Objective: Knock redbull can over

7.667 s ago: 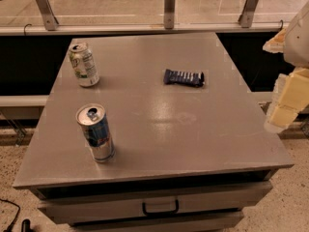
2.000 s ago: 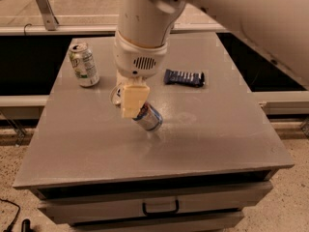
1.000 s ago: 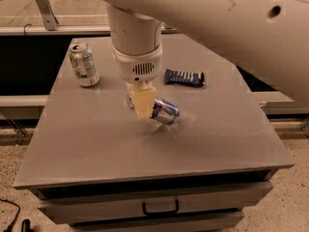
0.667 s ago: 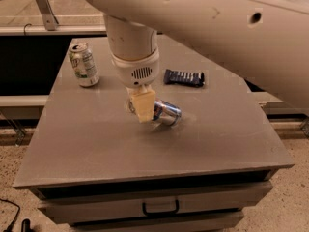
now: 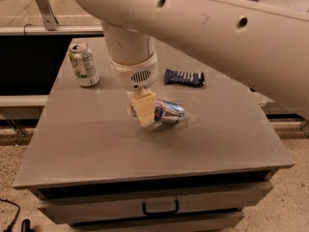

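Two metal cans and one wrapper sit on the flat grey surface (image 5: 72, 149). Near the back-left corner, a white-and-green can (image 5: 83, 64) stands upright. Mid-surface, the blocky cream gripper (image 5: 144, 111) (jaws spread or pressed together, I cannot tell) meets the slim cylindrical redbull can (image 5: 169, 112), which lies on its side. Toward the back-right corner, a crinkled dark-blue snack wrapper (image 5: 183, 77) lies flat.

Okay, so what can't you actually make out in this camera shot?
Camera view, redbull can: its left end is hidden behind the gripper, low over the middle of the table.
Camera view, arm: its upper reach is cut off by the top and right edges.
Camera view, dark wrapper: its print is too small to read.
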`<state>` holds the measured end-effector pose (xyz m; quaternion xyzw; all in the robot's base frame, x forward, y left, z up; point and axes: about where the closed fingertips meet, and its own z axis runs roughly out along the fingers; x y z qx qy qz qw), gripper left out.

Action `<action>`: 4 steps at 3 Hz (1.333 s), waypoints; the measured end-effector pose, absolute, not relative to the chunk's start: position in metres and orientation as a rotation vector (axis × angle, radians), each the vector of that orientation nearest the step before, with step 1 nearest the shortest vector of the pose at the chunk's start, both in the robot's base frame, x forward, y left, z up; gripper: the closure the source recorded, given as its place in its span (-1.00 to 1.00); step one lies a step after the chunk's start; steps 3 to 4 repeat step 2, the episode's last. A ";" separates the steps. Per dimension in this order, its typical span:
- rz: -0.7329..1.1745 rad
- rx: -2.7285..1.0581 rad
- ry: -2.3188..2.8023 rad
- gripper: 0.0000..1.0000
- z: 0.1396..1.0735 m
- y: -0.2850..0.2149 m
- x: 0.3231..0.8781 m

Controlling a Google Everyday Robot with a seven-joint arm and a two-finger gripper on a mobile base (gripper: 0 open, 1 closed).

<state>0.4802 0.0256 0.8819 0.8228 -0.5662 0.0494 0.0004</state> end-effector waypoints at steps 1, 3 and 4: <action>0.147 2.587 -1.767 -1.00 0.879 0.026 0.479; 0.147 2.587 -1.767 -1.00 0.879 0.026 0.479; 0.147 2.587 -1.767 -1.00 0.879 0.026 0.479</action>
